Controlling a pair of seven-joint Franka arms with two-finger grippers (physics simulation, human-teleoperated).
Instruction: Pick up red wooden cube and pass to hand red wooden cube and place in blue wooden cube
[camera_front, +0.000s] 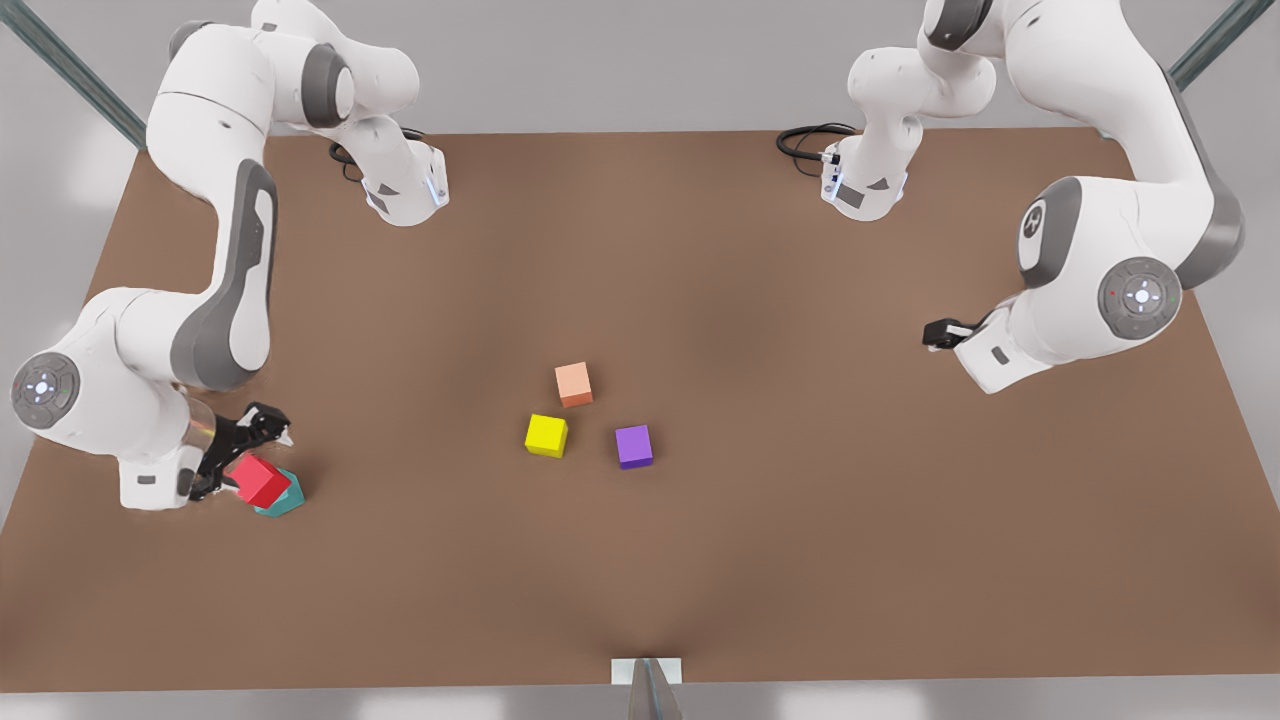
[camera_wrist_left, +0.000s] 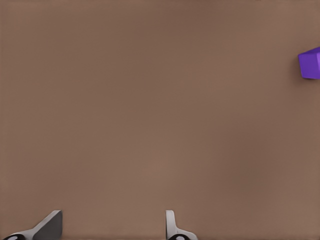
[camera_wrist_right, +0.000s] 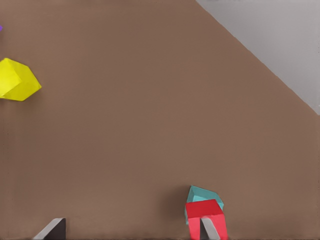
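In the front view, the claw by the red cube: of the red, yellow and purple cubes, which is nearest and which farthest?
From the right claw:
1. Red cube, at the claw, over the teal cube.
2. Yellow cube, mid-table.
3. Purple cube, beyond the yellow.

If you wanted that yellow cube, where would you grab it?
From straight above, jaws across two opposite side faces of the yellow cube: it sits flat on the table, apart from its neighbours. The open left gripper waits; the open right gripper is at the red wooden cube.
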